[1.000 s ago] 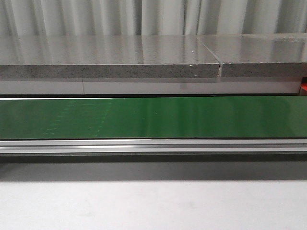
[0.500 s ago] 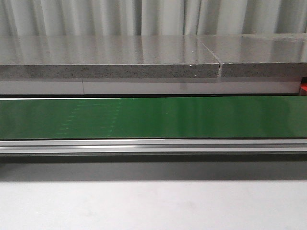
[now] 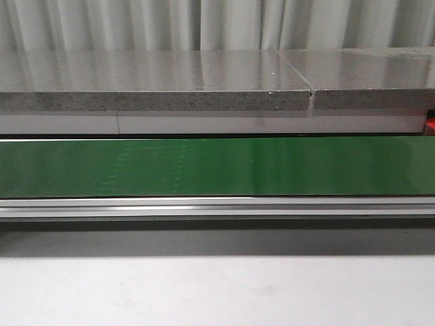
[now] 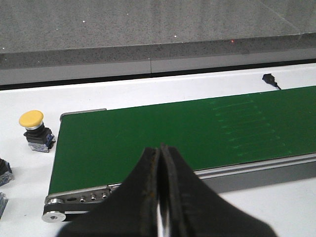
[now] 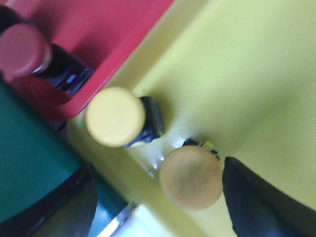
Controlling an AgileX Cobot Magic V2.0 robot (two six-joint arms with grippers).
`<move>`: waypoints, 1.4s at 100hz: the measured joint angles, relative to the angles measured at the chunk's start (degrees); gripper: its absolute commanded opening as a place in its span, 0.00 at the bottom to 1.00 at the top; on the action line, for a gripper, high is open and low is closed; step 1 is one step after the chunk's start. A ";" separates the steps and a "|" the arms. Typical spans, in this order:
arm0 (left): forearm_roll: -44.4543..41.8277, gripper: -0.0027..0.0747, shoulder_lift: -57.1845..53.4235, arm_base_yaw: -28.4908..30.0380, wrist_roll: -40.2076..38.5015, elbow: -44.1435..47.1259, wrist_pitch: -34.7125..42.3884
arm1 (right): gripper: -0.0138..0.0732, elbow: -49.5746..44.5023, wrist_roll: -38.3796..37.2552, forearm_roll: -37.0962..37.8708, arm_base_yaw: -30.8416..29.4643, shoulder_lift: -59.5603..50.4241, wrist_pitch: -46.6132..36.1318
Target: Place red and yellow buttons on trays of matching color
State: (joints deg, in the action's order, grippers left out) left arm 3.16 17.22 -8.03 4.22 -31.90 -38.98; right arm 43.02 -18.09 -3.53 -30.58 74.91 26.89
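Observation:
In the right wrist view my right gripper is open over the yellow tray. Two yellow buttons stand in that tray: one between my spread fingers, nearer the right finger, the other close to the tray's rim. A red button stands in the red tray beside it. In the left wrist view my left gripper is shut and empty above the near edge of the green belt. Another yellow button stands on the white table off the belt's end.
The front view holds the green conveyor belt, its metal rail, the white table and a grey stone slab behind; no gripper appears there. A dark part sits near the yellow button, and a small black plug lies beyond the belt.
The faint marks on the green belt have shifted to the right in the front view. Nothing else there has changed.

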 measured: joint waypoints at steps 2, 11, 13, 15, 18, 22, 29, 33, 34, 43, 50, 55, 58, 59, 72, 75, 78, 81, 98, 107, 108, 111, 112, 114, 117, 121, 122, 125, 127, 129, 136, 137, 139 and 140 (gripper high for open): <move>0.00 0.01 0.00 0.00 0.00 0.00 0.00 | 0.72 0.00 0.28 0.29 0.61 -0.77 0.37; 0.00 0.01 0.00 0.00 0.00 0.00 0.00 | 0.58 0.00 1.82 0.94 3.80 -4.13 1.64; 0.00 0.01 0.00 0.00 0.00 0.00 0.00 | 0.54 0.00 2.31 1.01 4.33 -4.88 2.04; 0.00 0.01 0.00 0.00 0.00 0.00 0.00 | 0.50 0.00 2.80 1.09 5.15 -5.63 2.40; 0.00 0.01 0.00 0.00 0.00 0.00 0.00 | 0.41 0.00 3.54 1.09 6.46 -6.59 2.97; 0.00 0.01 0.00 0.00 0.00 0.00 0.00 | 0.33 0.00 5.08 1.14 7.78 -7.95 4.10; 0.00 0.01 0.00 0.00 0.00 0.00 0.00 | 0.18 0.00 7.52 1.23 10.40 -9.93 6.04; 0.00 0.01 0.00 0.00 0.00 0.00 0.00 | 0.11 0.00 9.03 1.23 12.00 -10.86 6.89; 0.00 0.01 0.00 0.00 0.00 0.00 0.00 | 0.09 0.00 9.30 1.28 12.28 -11.22 7.28; 0.00 0.01 0.00 0.00 0.00 0.00 0.00 | 0.09 0.00 12.83 1.42 15.98 -13.36 8.88; 0.00 0.01 0.00 0.00 0.00 0.00 0.00 | 0.09 0.00 15.33 1.51 18.72 -14.74 9.99; 0.00 0.01 0.00 0.00 0.00 0.00 0.00 | 0.09 0.00 16.86 1.51 20.50 -15.48 10.81; 0.00 0.01 0.00 0.00 0.00 0.00 0.00 | 0.09 0.00 18.09 1.51 21.65 -15.83 11.16; 0.00 0.01 0.00 0.00 0.00 0.00 0.00 | 0.09 0.00 18.09 1.51 21.89 -16.01 11.43; 0.00 0.01 0.00 0.00 0.00 0.00 0.00 | 0.09 0.00 20.77 1.56 25.95 -17.50 12.23; 0.00 0.01 0.00 0.00 0.00 0.00 0.00 | 0.09 0.00 21.17 1.56 26.76 -17.94 12.23; 0.00 0.01 0.00 0.00 0.00 0.00 0.00 | 0.09 0.00 21.49 1.56 27.56 -18.57 12.23; 0.00 0.01 0.00 0.00 0.00 0.00 0.00 | 0.09 0.00 21.93 1.56 28.48 -19.14 12.23; 0.00 0.01 0.00 0.00 0.00 0.00 0.00 | 0.09 -0.22 22.69 1.56 31.01 -23.72 11.86; 0.00 0.01 0.00 0.00 0.00 0.00 0.00 | 0.09 -1.43 22.88 1.56 31.13 -27.13 11.08; 0.00 0.01 0.00 0.00 0.00 0.00 0.00 | 0.09 -1.55 22.88 1.66 31.13 -27.73 10.91; 0.00 0.01 0.00 0.00 0.00 0.00 0.00 | 0.09 -2.19 22.88 1.64 31.13 -28.97 10.49; 0.00 0.01 0.00 0.00 0.00 0.00 0.00 | 0.09 -2.32 22.88 1.64 31.13 -29.29 10.34; 0.00 0.01 0.00 0.00 0.00 0.00 0.00 | 0.09 -2.76 22.88 1.64 31.13 -30.30 9.96; 0.00 0.01 0.00 0.00 0.00 0.00 0.00 | 0.09 -3.40 22.88 1.64 31.13 -31.72 9.45; 0.00 0.01 0.00 0.00 0.00 0.00 0.00 | 0.09 -4.48 22.88 1.64 31.13 -33.93 8.71; 0.00 0.01 0.00 0.00 0.00 0.00 0.00 | 0.09 -4.68 22.88 1.64 31.13 -34.66 8.49; 0.00 0.01 0.00 0.00 0.00 0.00 0.00 | 0.09 -5.63 22.88 1.64 31.13 -36.12 8.05; 0.00 0.01 0.00 0.00 0.00 0.00 0.00 | 0.09 -6.20 22.98 1.64 31.13 -37.22 7.93; 0.00 0.01 0.00 0.00 0.00 0.00 0.00 | 0.09 -6.57 22.97 1.64 31.13 -38.36 7.89; 0.00 0.01 0.00 0.00 0.00 0.00 0.00 | 0.09 -8.25 22.97 1.64 31.13 -41.97 7.45; 0.00 0.01 0.00 0.00 0.00 0.00 0.00 | 0.09 -8.61 22.97 1.64 31.13 -42.32 7.45; 0.00 0.01 0.00 0.00 0.00 0.00 0.00 | 0.09 -9.15 22.97 1.64 31.13 -43.34 7.45; 0.00 0.01 0.00 0.00 0.00 0.00 0.00 | 0.09 -9.34 22.97 1.64 31.13 -43.67 7.45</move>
State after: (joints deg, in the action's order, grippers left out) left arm 3.16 17.22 -8.03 4.22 -31.90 -38.98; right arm 33.68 4.88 -1.89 0.55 31.24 34.34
